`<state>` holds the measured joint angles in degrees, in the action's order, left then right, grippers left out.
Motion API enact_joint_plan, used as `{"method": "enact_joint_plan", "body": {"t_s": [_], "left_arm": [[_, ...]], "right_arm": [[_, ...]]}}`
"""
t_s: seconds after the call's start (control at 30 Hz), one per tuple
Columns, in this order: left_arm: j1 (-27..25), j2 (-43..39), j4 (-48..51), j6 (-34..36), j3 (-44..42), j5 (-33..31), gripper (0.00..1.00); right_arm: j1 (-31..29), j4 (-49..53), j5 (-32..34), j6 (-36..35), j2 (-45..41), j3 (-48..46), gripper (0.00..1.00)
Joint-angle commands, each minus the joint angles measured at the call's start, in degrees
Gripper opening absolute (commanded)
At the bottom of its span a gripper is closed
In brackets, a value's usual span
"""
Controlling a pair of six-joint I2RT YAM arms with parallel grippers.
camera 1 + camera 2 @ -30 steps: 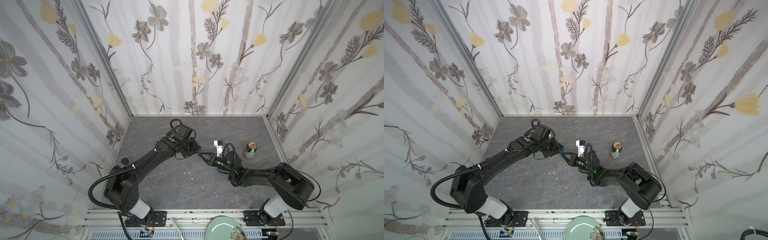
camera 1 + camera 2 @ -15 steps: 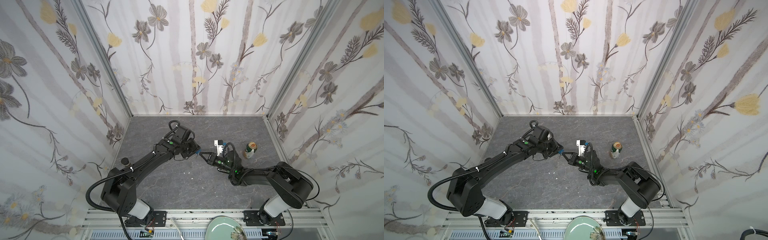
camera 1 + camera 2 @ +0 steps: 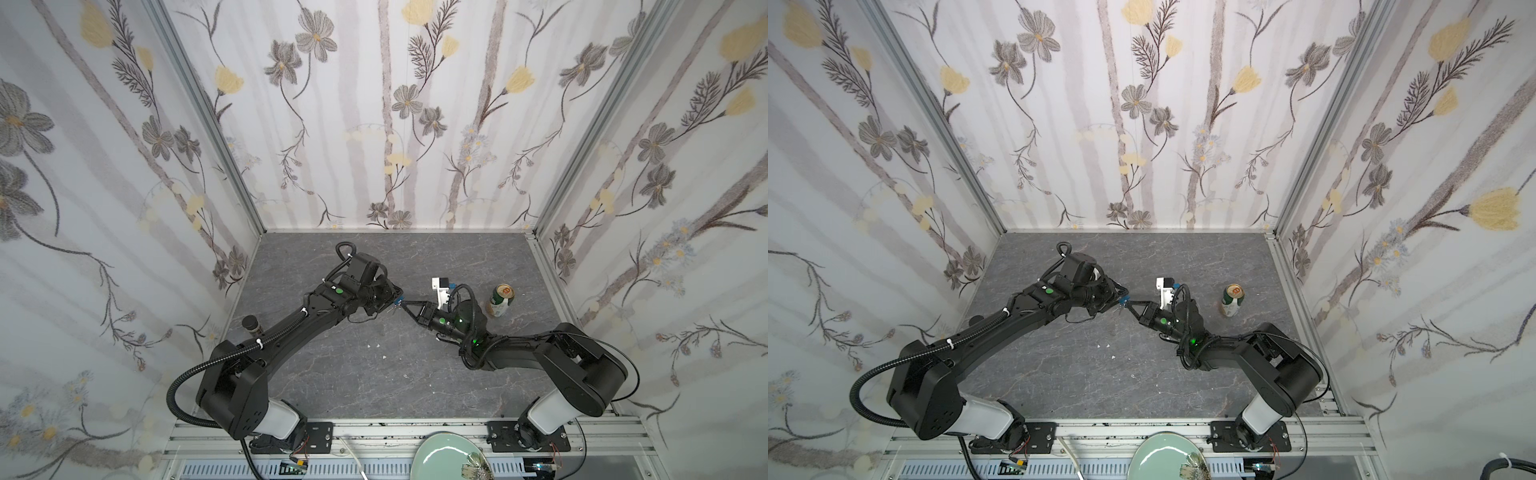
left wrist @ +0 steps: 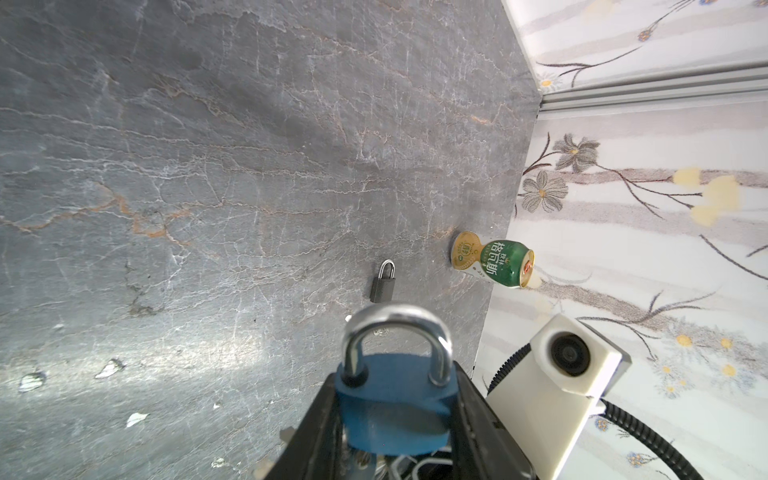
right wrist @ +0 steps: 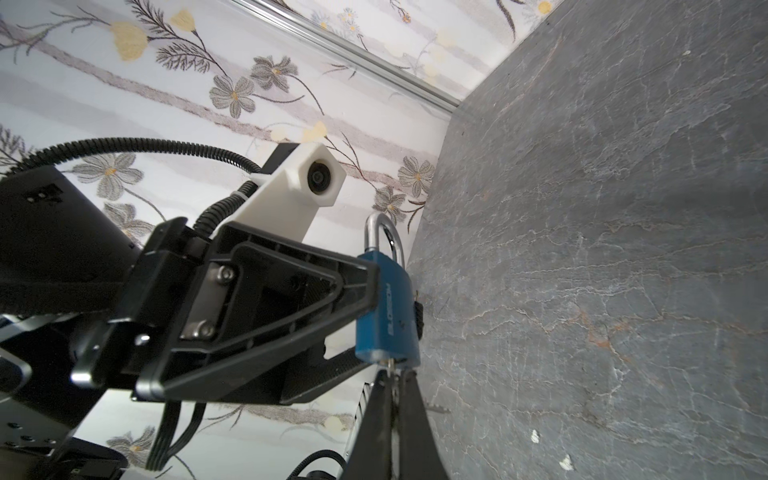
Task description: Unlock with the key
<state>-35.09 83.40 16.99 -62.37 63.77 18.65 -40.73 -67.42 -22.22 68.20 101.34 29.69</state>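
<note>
**Key at the keyway; lock not yet open.**
My left gripper [image 5: 365,316] clamps the blue metal padlock [image 5: 386,316] above the grey marbled table [image 4: 208,166], near its centre. My right gripper [image 5: 395,376], fingertips pressed together on the thin silver key [image 5: 390,365], meets the padlock's base from its 4 o'clock in both top views. Both legs of the steel shackle [image 4: 397,316] sit in the body. I judge insertion done or nearly so; turning and release remain.
</note>
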Motion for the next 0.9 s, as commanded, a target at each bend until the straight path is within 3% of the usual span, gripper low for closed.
{"method": "enact_joint_plan", "body": {"t_s": [0.0,0.17,0.87], "left_arm": [[-0.08,-0.67,-5.65,-0.39,-0.65,2.78,0.0],[-0.07,-1.35,-7.13,-0.28,-1.25,3.0,0.0],[0.11,-4.1,-18.11,-0.82,-4.44,5.91,0.0]], "right_arm": [[0.09,-11.34,-5.86,5.99,1.35,0.62,0.0],[0.27,-15.77,-7.65,10.98,2.81,1.11,0.0],[0.43,-17.38,-10.48,14.74,2.99,2.83,0.0]]}}
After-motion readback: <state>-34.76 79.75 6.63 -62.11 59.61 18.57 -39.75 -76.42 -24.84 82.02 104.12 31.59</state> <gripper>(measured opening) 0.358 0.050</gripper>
